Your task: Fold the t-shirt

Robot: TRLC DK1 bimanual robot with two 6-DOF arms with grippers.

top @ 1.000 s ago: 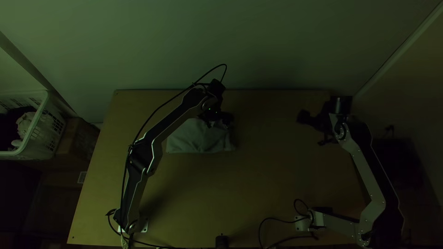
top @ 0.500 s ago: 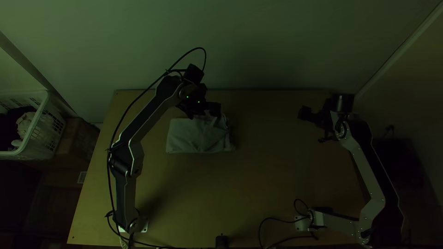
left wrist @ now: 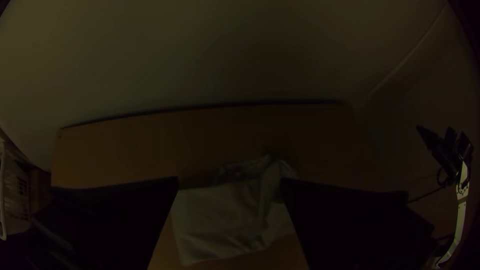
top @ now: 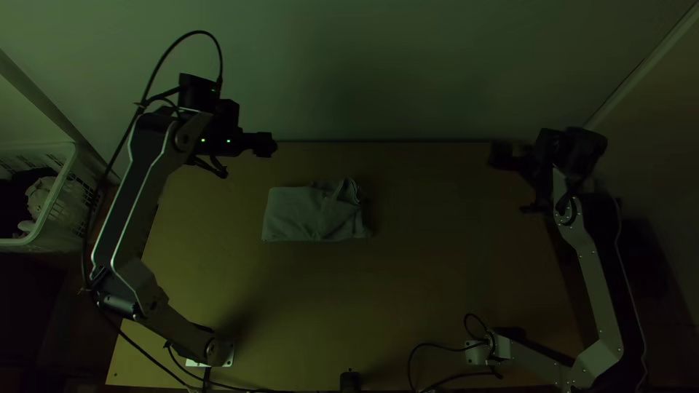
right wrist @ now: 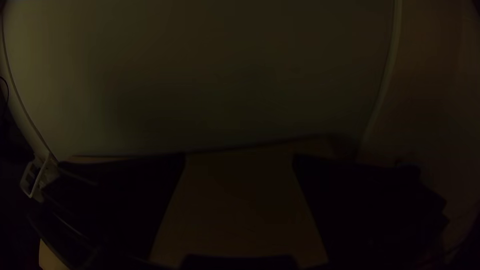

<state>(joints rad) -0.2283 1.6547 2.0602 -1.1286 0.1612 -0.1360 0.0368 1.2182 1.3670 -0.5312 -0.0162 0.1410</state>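
Your t-shirt [top: 309, 217] lies on the table [top: 408, 291], folded into a compact rectangle, rumpled at its far right corner. Past its far left corner, you have the left gripper [top: 244, 159] pointing rightward, fingers spread, its arm bowed outward at the elbow. Well right of the t-shirt, your right gripper [top: 514, 182] points leftward, fingers parted, its arm likewise bowed outward

A pale wall [top: 408, 65] rises dimly behind the wooden table [top: 422, 291].
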